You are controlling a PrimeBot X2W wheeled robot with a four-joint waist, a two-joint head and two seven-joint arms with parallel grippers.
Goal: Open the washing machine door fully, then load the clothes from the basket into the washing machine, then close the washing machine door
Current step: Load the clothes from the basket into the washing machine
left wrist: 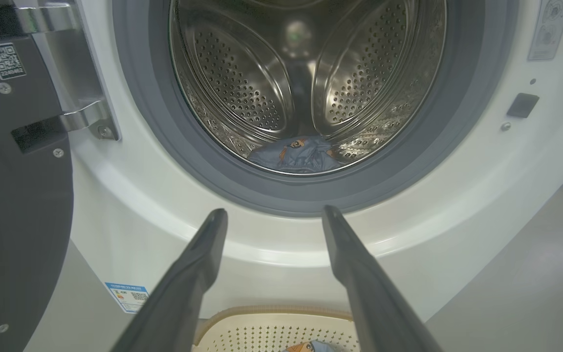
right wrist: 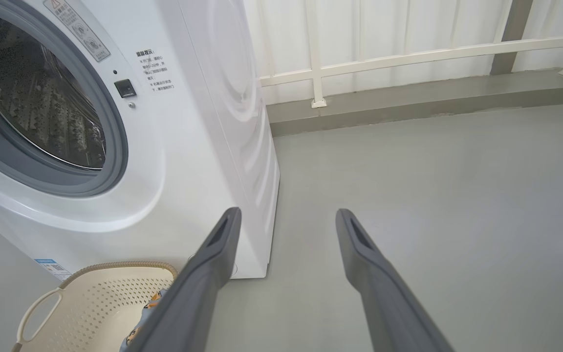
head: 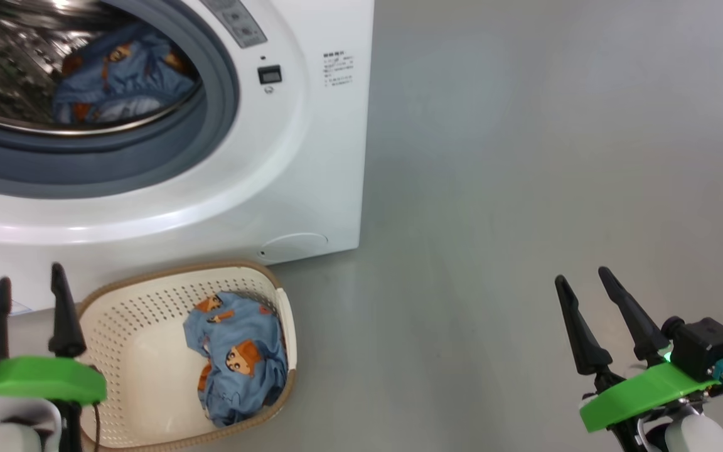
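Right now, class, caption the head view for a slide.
Left gripper and right gripper open; one cartoon-print garment in the basket, another in the drum.

washing machine door (left wrist: pixel 17 205): cut off left | printed label (head: pixel 338 69): unreadably small

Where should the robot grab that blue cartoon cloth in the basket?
On the bunched folds near the middle of the garment, coming straight down from above: it lies crumpled in the basket, whose walls block a sideways approach. Probably with the open left gripper, which is nearest.
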